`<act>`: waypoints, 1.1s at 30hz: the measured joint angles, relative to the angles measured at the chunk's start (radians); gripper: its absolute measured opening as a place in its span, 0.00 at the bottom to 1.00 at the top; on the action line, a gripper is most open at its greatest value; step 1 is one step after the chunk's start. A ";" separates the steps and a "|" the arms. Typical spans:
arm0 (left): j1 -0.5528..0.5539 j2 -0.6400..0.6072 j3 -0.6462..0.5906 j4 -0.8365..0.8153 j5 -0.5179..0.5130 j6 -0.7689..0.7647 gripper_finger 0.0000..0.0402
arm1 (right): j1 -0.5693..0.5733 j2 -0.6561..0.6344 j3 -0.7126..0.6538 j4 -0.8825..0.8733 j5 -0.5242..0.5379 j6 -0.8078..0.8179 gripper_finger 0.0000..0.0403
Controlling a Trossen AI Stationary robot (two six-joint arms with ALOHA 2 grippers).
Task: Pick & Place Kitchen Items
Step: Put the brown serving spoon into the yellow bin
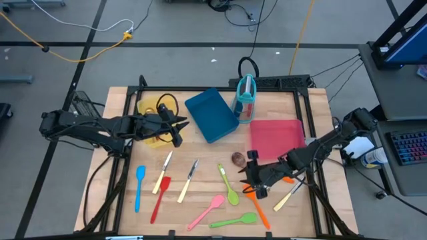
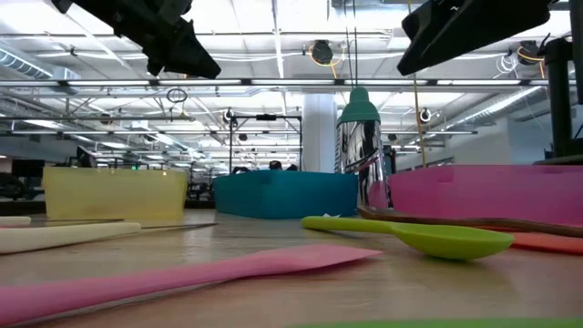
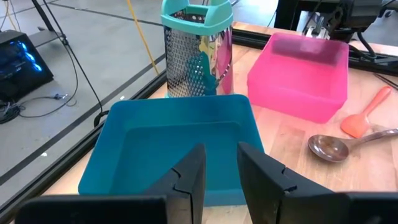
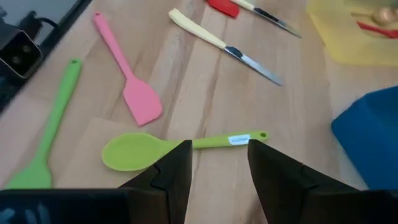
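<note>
1. Hidden or cut off: the yellow tray (image 1: 152, 120) is mostly covered by the left arm in the high view. Right wrist view catches one corner of it, with something red and something gold inside; can't tell what they are.
2. Low view crops both arms at the top, fingertips still visible. The wooden spoon's (image 1: 238, 159) handle runs under the right arm.
3. Left gripper (image 1: 179, 130): hangs over the table between the yellow tray and the blue tray (image 1: 211, 115). Fingers (image 3: 189, 180) parted by a narrow gap, nothing between them, touching nothing.
4. Right gripper (image 1: 252, 179): well above the table, just right of the green spoon (image 4: 146, 149), jaws parted, not touching it. Empty.
5. Kitchen items lie on the near half of the table: blue spatula (image 1: 140, 187), red spatula (image 1: 160, 197), two cream-handled knives (image 1: 189, 180), pink spatula (image 1: 208, 210), green spatula (image 1: 235, 221), orange spatula (image 1: 259, 208) beside the right gripper, another cream-handled utensil (image 1: 288, 195) near the right edge.
6. Pink-red tray (image 1: 277, 139) sits just behind the right arm. Teal-topped metal grater stands upright between the blue and pink-red trays at the far edge.
7. Pink spatula lies near the green spoon, not touching.
</note>
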 joint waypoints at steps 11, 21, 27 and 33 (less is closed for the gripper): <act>0.000 0.000 0.000 -0.006 0.000 0.000 0.24 | -0.028 0.000 -0.001 -0.095 0.054 0.411 0.37; 0.000 0.000 0.000 -0.005 0.000 0.000 0.24 | 0.080 0.015 -0.109 -0.201 0.052 0.850 0.36; 0.000 0.000 0.000 -0.005 0.000 -0.001 0.24 | 0.099 0.071 -0.183 -0.176 0.025 0.922 0.30; 0.000 0.000 0.000 -0.001 -0.001 -0.001 0.24 | 0.106 0.131 -0.198 -0.174 -0.003 0.918 0.28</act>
